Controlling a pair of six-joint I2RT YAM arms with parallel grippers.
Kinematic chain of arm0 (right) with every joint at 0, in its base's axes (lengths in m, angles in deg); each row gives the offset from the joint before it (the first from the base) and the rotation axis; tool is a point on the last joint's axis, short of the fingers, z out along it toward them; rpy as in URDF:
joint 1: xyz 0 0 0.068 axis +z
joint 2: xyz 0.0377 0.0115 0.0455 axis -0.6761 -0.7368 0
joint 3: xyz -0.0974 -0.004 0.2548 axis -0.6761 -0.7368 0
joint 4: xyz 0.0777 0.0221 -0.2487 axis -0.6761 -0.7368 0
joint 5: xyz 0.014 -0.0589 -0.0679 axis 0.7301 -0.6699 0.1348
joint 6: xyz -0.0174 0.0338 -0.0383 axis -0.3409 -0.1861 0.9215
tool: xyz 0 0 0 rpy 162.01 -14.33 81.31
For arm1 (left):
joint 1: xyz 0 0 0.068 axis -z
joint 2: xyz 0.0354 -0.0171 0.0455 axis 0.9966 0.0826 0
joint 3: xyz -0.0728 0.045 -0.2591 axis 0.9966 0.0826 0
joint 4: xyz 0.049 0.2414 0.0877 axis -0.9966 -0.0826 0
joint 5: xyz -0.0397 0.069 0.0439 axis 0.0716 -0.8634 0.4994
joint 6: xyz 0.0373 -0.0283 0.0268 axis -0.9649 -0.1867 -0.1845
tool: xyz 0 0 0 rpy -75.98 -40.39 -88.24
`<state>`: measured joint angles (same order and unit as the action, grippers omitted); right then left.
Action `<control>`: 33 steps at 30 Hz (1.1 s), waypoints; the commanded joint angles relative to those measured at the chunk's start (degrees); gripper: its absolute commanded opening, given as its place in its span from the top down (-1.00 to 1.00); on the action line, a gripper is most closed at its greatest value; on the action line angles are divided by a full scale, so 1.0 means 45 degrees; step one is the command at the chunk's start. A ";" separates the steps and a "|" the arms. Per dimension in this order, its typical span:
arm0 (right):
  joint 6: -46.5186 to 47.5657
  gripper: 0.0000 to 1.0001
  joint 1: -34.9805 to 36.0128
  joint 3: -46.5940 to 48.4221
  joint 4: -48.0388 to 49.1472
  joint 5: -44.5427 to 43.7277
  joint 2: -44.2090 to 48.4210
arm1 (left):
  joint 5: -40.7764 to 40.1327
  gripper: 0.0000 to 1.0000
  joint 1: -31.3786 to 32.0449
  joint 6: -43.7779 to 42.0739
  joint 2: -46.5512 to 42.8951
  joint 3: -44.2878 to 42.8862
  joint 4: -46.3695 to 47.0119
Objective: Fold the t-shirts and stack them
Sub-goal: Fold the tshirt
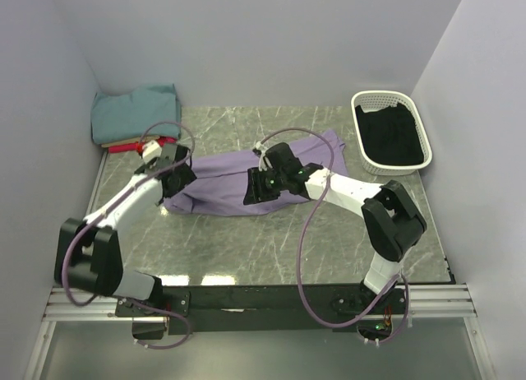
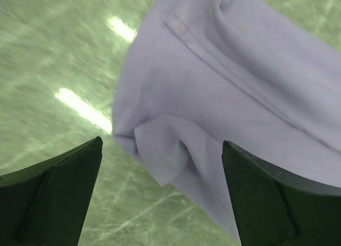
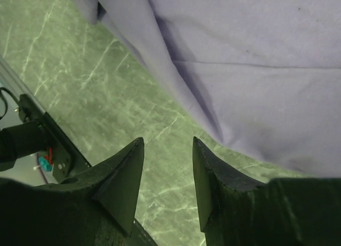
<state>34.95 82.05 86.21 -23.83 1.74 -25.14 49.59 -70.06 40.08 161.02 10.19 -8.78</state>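
**Left fingers** (image 2: 58,193): spread wide, holding nothing. They hang over the left end of the lavender t-shirt (image 1: 218,183), where a rolled hem corner lies in the gap between them; whether either tip touches the cloth cannot be told.

**Right fingers** (image 3: 120,182): about half open with nothing in the gap. They are over bare counter (image 1: 271,240), with the shirt's near edge just beside the right-hand tip.

**Lavender t-shirt:** lies rumpled across mid-counter as a long band running from the left fingers up toward the right rear.

**Open room:** bare marbled counter in front of the shirt as far as the near edge, and a strip behind it up to the back wall.

**Surroundings:**
- Folded teal t-shirt (image 1: 136,113) in the far-left corner against the walls, with a red t-shirt (image 1: 131,148) showing beneath it, close behind the left arm.
- White basket (image 1: 362,137) at the far right holding dark cloth (image 1: 393,133), just beside the shirt's right end.
- Purple cables (image 1: 306,232) loop over both arms.
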 commanded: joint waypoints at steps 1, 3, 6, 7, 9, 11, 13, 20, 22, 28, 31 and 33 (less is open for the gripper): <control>-0.0237 0.01 0.0186 -0.0387 0.0828 -0.1156 0.0871 | 0.2259 -0.99 0.0020 0.0588 -0.2169 0.2718 0.3139; -0.0179 0.01 0.0166 -0.0388 0.0692 -0.1409 0.0910 | 0.3374 -0.99 0.0059 0.1212 -0.2973 0.4476 0.4776; 0.0036 0.00 0.0166 -0.0329 0.0477 -0.1703 0.0891 | 0.3866 -0.99 0.0507 0.1994 -0.4516 0.6333 0.5936; 0.0114 0.00 0.0185 -0.0290 0.0361 -0.1820 0.0871 | 0.3692 -0.99 0.0683 0.2228 -0.5100 0.6588 0.5899; 0.0173 -0.01 0.0185 -0.0212 0.0301 -0.1840 0.0774 | 0.3011 -0.99 0.1268 0.2736 -0.5631 0.7194 0.5686; 0.0212 -0.01 0.0147 -0.0173 0.0281 -0.1801 0.0715 | 0.2676 -0.99 0.1543 0.2932 -0.6257 0.7720 0.5684; 0.0154 -0.01 0.0205 -0.0211 0.0339 -0.1704 0.0695 | 0.2305 -0.99 0.1544 0.2953 -0.6530 0.8073 0.6033; 0.0212 -0.01 0.0166 -0.0270 0.0203 -0.1859 0.0793 | 0.0470 -0.63 0.1583 0.2700 -0.6142 0.7685 0.5901; 0.0232 -0.01 0.0166 -0.0309 0.0184 -0.1840 0.0812 | 0.0118 -0.54 0.1583 0.2544 -0.5889 0.7451 0.5801; 0.0173 -0.01 0.0166 -0.0348 0.0183 -0.1821 0.0754 | -0.0606 -0.38 0.1602 0.2230 -0.5108 0.7275 0.5879; 0.0212 -0.01 0.0166 -0.0271 0.0145 -0.1821 0.0754 | -0.0645 -0.39 0.1700 0.1957 -0.4795 0.6906 0.6075; 0.0232 -0.01 0.0185 -0.0251 0.0047 -0.1821 0.0676 | -0.1015 -0.38 0.1895 0.2015 -0.4424 0.6670 0.5939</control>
<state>35.15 82.70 84.59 -23.51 -5.69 -24.09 49.19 -62.78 50.22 138.96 44.59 16.48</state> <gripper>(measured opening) 0.505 0.694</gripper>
